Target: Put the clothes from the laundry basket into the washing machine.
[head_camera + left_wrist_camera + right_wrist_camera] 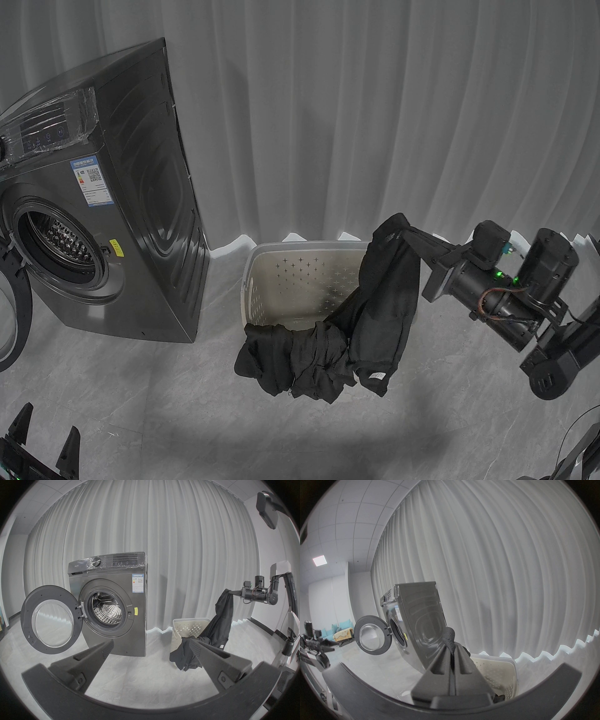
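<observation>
- The right arm [500, 294] stretches out level above the right rim of the laundry basket [294, 275].
- The right gripper [417, 240] is pinched tight on 1 corner of a black garment [381, 300]. The rest of the garment hangs down and bunches over the basket's front rim.
- The left gripper [44, 437] sits low, well left of the basket, with its 2 fingers spread apart.
- The washing machine [125, 187] stands left of the basket with its door [50, 620] swung open.

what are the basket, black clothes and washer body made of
The basket looks like matte beige plastic, with star-shaped holes. The black clothes are soft fabric, draping in folds. The washer body is likely painted sheet metal, with pressed ribs and a sheen.
</observation>
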Tool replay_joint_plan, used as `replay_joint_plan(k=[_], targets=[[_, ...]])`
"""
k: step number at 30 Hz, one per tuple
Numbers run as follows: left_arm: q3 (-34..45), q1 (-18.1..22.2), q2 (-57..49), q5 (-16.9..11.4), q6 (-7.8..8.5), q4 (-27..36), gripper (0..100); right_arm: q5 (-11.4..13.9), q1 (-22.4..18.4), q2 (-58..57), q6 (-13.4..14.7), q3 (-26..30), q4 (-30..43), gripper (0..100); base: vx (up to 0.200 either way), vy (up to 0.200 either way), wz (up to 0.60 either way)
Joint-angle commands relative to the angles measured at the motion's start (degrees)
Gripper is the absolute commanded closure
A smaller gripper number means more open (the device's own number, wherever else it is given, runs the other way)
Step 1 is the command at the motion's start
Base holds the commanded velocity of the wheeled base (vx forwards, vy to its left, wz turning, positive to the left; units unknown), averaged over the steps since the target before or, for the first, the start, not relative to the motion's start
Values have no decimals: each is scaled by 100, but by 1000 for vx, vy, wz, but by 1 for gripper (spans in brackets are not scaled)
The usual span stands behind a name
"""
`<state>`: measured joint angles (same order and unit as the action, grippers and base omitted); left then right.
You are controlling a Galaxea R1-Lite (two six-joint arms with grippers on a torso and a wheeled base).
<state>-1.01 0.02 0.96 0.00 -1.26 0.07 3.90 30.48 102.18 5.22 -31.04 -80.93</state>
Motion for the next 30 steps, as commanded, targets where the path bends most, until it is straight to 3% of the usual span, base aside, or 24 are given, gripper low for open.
replay_joint_plan(k=[1,10,30], targets=[[92,6,-96,0,-6,1,0,-56,64,-664,41,291,-10,100,-200,0,0],[92,6,-96,-9,3,1,0,-126,116,-700,50,274,-10,100,0,0,0],[92,-2,-96,-9,-6,1,0,-135,301,-787,85,274,-1,100,0,200,0]])
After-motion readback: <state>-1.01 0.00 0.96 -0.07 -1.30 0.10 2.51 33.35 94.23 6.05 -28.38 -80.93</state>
